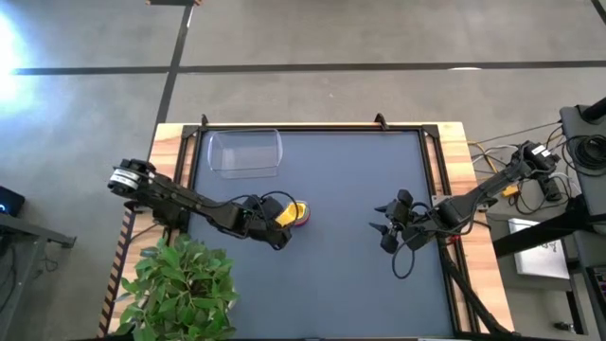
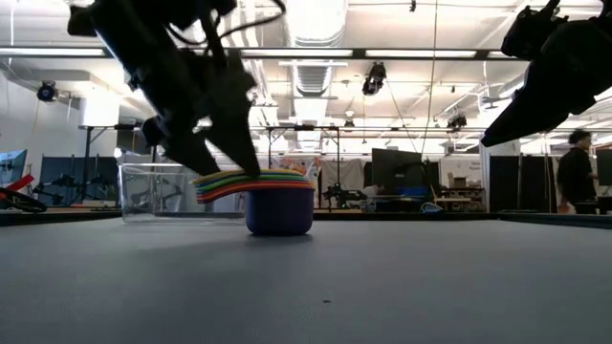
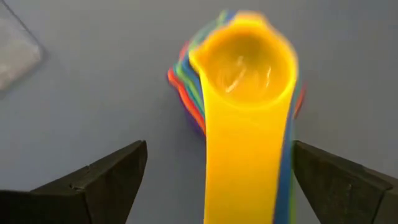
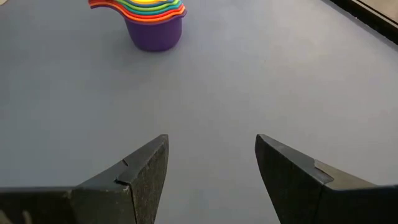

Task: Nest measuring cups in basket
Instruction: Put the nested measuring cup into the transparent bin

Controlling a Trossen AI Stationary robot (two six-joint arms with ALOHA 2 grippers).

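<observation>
You've got loads of bare surface [image 1: 350,284] around the stack, nothing crowding it. The measuring cups [image 2: 278,196] sit nested on the surface, purple one at the bottom, yellow on top, well apart from the basket [image 1: 245,152] near the far edge. Your left gripper [image 3: 217,180] has its jaws spread wide either side of the yellow handle, not touching it. The low view shows the handles fanned toward that gripper; the overhead one mostly hides them. Right gripper [image 4: 211,165] hovers off to the side, jaws parted, holding nothing.
</observation>
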